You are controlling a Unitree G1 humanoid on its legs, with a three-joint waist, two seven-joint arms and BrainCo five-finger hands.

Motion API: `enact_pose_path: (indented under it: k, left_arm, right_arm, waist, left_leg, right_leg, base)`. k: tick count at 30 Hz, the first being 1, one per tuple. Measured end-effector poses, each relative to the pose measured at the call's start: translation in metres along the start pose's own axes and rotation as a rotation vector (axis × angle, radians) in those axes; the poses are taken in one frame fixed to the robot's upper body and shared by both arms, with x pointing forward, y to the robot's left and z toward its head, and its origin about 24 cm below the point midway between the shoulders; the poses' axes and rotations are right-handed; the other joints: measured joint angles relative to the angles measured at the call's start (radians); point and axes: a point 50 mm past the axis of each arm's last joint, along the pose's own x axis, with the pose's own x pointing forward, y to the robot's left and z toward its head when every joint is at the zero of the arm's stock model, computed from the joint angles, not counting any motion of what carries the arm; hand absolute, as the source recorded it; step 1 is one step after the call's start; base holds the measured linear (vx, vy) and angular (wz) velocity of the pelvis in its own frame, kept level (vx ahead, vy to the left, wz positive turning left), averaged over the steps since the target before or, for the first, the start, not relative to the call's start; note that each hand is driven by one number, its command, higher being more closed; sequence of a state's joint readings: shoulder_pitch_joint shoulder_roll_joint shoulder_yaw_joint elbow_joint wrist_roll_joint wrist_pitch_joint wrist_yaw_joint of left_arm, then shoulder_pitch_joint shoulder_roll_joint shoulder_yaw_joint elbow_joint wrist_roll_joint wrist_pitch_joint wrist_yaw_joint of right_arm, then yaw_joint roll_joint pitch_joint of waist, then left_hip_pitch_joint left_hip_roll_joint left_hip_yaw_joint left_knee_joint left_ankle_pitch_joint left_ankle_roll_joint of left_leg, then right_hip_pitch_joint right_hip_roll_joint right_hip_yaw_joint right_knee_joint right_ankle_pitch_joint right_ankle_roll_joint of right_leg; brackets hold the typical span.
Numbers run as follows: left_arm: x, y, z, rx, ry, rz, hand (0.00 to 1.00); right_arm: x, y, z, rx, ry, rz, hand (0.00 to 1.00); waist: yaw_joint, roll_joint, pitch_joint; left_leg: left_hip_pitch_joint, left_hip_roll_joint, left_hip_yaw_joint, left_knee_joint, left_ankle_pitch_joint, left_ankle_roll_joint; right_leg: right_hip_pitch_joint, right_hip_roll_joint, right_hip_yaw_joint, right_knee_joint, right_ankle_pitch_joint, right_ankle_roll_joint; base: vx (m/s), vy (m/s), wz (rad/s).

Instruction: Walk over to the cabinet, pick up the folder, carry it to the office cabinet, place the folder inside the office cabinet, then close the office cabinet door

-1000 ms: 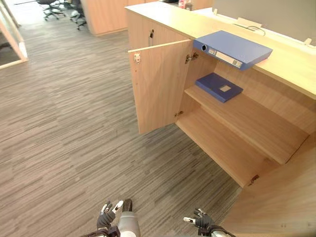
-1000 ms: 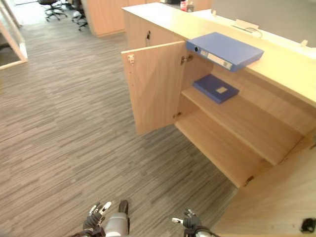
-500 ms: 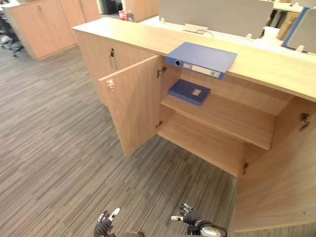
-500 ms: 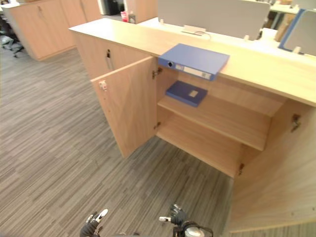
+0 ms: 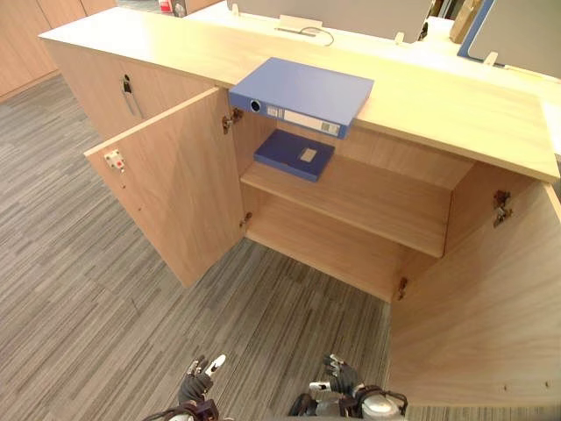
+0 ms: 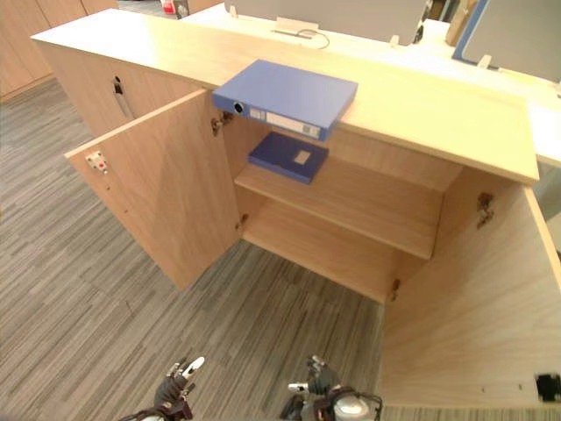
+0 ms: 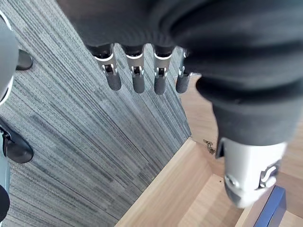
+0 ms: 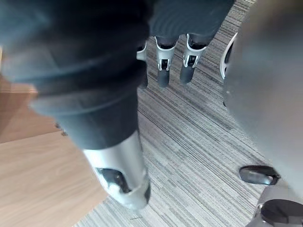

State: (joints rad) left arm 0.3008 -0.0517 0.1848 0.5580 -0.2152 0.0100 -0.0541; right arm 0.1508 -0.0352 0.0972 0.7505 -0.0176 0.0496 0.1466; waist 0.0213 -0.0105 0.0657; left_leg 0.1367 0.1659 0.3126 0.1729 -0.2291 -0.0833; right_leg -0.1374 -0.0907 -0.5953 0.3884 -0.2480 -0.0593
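Observation:
A thick blue folder (image 5: 302, 95) lies flat on the wooden cabinet top (image 5: 438, 101), its spine jutting over the front edge. Below it the office cabinet (image 5: 351, 206) stands with both doors wide open. A thinner dark blue folder (image 5: 294, 155) rests at the left end of the upper shelf. My left hand (image 5: 200, 384) hangs low over the carpet with straight fingers (image 7: 138, 80) and holds nothing. My right hand (image 5: 340, 379) hangs beside it, fingers (image 8: 163, 71) relaxed, also empty. Both hands are well short of the cabinet.
The left cabinet door (image 5: 171, 189) swings out toward me on the left; the right door (image 5: 478, 303) stands open close on my right. Grey striped carpet (image 5: 96, 298) lies between me and the cabinet. A grey partition panel (image 6: 351, 13) and a cable sit behind the top.
The camera has swung and moved closer, so the cabinet now sits centred and its right door fills the lower right. Both hands stay low and empty.

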Motion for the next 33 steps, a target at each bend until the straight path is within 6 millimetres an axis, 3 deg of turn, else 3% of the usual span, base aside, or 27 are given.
enact_pose_path:
  k: [2,3,5,6,8,10,11,13,14,15,16,18,20,22,25,28,29,30,31,33]
  left_arm:
    - [0.000,0.001,-0.001,0.003,0.009,0.002,0.00]
    - [0.000,0.002,-0.002,0.008,0.010,0.001,0.00]
    - [0.000,0.002,-0.001,0.003,0.010,0.000,0.00]
    - [0.000,0.003,-0.001,0.007,0.012,0.003,0.00]
    - [0.001,0.006,0.002,0.019,0.004,0.013,0.00]
    - [0.001,0.008,0.002,0.023,0.001,0.022,0.00]
    - [0.000,0.011,0.003,0.029,-0.005,0.032,0.00]
    - [0.000,0.014,0.004,0.021,-0.014,0.046,0.00]
    - [0.000,0.017,0.002,0.008,-0.011,0.060,0.00]
    - [0.000,0.017,0.001,-0.001,-0.007,0.065,0.00]
    - [-0.001,0.020,-0.004,-0.041,0.005,0.080,0.00]
    - [0.004,0.026,0.007,-0.053,-0.025,0.103,0.00]
    - [0.006,0.029,0.003,-0.064,-0.005,0.117,0.00]
    - [0.005,0.031,-0.002,-0.101,0.009,0.136,0.00]
    - [0.005,0.034,-0.010,-0.129,0.043,0.163,0.00]
    - [0.003,0.031,-0.021,-0.104,0.086,0.163,0.00]
    - [0.002,0.030,-0.024,-0.053,0.101,0.151,0.00]
    - [0.003,0.029,-0.024,-0.033,0.105,0.143,0.00]
    - [0.004,0.026,-0.023,0.010,0.106,0.121,0.00]
    - [0.004,0.022,-0.024,0.019,0.110,0.109,0.00]
  right_arm:
    - [0.000,0.003,-0.001,0.020,0.001,0.008,0.00]
    - [0.001,0.005,-0.002,0.042,0.002,0.012,0.00]
    - [0.000,0.000,-0.005,0.036,0.018,0.001,0.00]
    - [0.001,0.000,-0.004,0.033,0.019,0.002,0.00]
    - [0.004,-0.001,-0.003,0.035,0.032,-0.006,0.00]
    - [0.006,-0.002,-0.001,0.038,0.034,-0.011,0.00]
    - [0.007,-0.002,0.000,0.047,0.037,-0.013,0.00]
    - [0.009,-0.002,0.004,0.058,0.032,-0.013,0.00]
    - [0.010,-0.001,0.007,0.057,0.025,-0.016,0.00]
    - [0.010,-0.002,0.007,0.058,0.024,-0.019,0.00]
    - [0.011,-0.001,0.006,0.069,0.028,-0.024,0.00]
    - [0.014,0.007,0.010,0.087,0.017,-0.008,0.00]
    - [0.018,0.009,0.018,0.101,0.001,-0.005,0.00]
    - [0.019,0.009,0.021,0.097,-0.008,-0.004,0.00]
    - [0.018,0.006,0.007,0.094,0.048,-0.014,0.00]
    - [0.010,-0.006,-0.013,0.091,0.108,-0.039,0.00]
    - [0.007,-0.012,-0.017,0.087,0.110,-0.053,0.00]
    - [0.007,-0.013,-0.014,0.085,0.100,-0.055,0.00]
    - [0.007,-0.016,-0.012,0.079,0.087,-0.060,0.00]
    - [0.007,-0.016,-0.010,0.075,0.077,-0.061,0.00]
  waist:
    - [-0.002,0.002,0.000]
    - [-0.003,0.009,-0.003]
    - [0.004,0.049,-0.017]
    - [0.011,0.044,-0.018]
    - [0.032,0.034,-0.009]
    - [0.044,0.030,0.004]
    - [0.063,0.025,0.010]
    - [0.079,0.024,0.017]
    - [0.083,0.023,0.019]
    - [0.082,0.029,0.016]
    - [0.089,0.026,0.014]
    - [0.083,-0.018,0.016]
    - [0.092,-0.017,0.019]
    - [0.093,-0.013,0.015]
    - [0.097,-0.005,-0.005]
    - [0.102,0.034,-0.022]
    - [0.092,0.043,-0.028]
    - [0.083,0.041,-0.027]
    - [0.067,0.038,-0.025]
    - [0.055,0.043,-0.023]
  left_leg:
    - [-0.065,0.057,-0.001,0.236,-0.047,0.006]
    - [-0.133,0.106,-0.026,0.455,-0.046,0.004]
    - [-0.247,0.174,-0.111,0.769,0.059,-0.005]
    - [-0.278,0.189,-0.123,0.843,0.083,-0.010]
    - [-0.383,0.179,-0.133,1.000,0.026,0.015]
    - [-0.437,0.146,-0.139,0.978,-0.007,0.037]
    - [-0.466,0.116,-0.150,0.896,-0.026,0.050]
    - [-0.498,0.074,-0.191,0.697,-0.039,0.048]
    - [-0.502,0.045,-0.235,0.480,-0.017,0.023]
    - [-0.496,0.036,-0.254,0.393,0.020,0.028]
    - [-0.483,0.019,-0.268,0.335,0.169,0.026]
    - [-0.480,-0.026,-0.262,0.335,0.146,0.037]
    - [-0.479,-0.039,-0.258,0.357,0.119,0.034]
    - [-0.465,-0.058,-0.229,0.350,0.093,0.049]
    - [-0.424,-0.105,-0.183,0.278,0.082,0.052]
    - [-0.341,-0.169,-0.182,0.150,0.093,0.089]
    - [-0.285,-0.203,-0.183,0.075,0.126,0.110]
    - [-0.263,-0.217,-0.182,0.055,0.134,0.121]
    - [-0.216,-0.236,-0.181,0.025,0.141,0.127]
    - [-0.167,-0.241,-0.173,0.001,0.141,0.132]
  right_leg:
    - [0.054,0.033,0.013,-0.042,-0.015,0.010]
    - [0.093,0.059,0.031,-0.066,-0.012,0.005]
    - [0.145,0.110,0.078,-0.084,-0.021,-0.006]
    - [0.163,0.117,0.100,-0.092,-0.022,-0.008]
    - [0.203,0.115,0.205,-0.127,-0.023,-0.010]
    - [0.238,0.095,0.274,-0.158,-0.020,-0.005]
    - [0.258,0.066,0.320,-0.168,-0.004,0.022]
    - [0.289,0.025,0.361,-0.184,-0.002,0.030]
    - [0.323,0.000,0.365,-0.203,0.006,0.052]
    - [0.332,-0.006,0.363,-0.205,0.002,0.075]
    - [0.350,-0.027,0.371,-0.207,-0.013,0.134]
    - [0.341,-0.055,0.369,-0.231,0.008,0.121]
    - [0.328,-0.065,0.369,-0.244,0.057,0.127]
    - [0.328,-0.097,0.381,-0.264,0.101,0.163]
    - [0.307,-0.159,0.384,-0.270,0.143,0.202]
    - [0.203,-0.218,0.440,-0.106,0.177,0.199]
    - [0.107,-0.254,0.490,0.088,0.190,0.185]
    - [0.074,-0.270,0.501,0.164,0.201,0.168]
    - [0.018,-0.299,0.511,0.290,0.246,0.101]
    - [-0.018,-0.318,0.514,0.407,0.291,0.021]
  base:
    - [0.31,-0.123,-0.29]
    - [0.29,-0.061,-0.51]
    - [0.35,0.032,-0.70]
    - [0.37,0.125,-0.94]
    - [0.37,0.180,-1.26]
    - [0.24,0.191,-1.16]
    - [0.23,0.279,-1.27]
    - [0.34,0.380,-1.04]
    - [0.37,0.385,-0.51]
    - [0.44,0.471,-0.52]
    - [0.21,0.240,-0.19]
    - [0.24,0.287,-0.04]
    - [0.17,0.270,-0.19]
    - [0.11,0.203,-0.28]
    - [0.06,0.142,-0.45]
    - [0.05,0.225,-0.70]
    - [0.04,0.231,-0.52]
    - [0.08,0.237,-0.21]
    - [0.08,0.113,0.07]
    - [0.09,0.089,0.04]
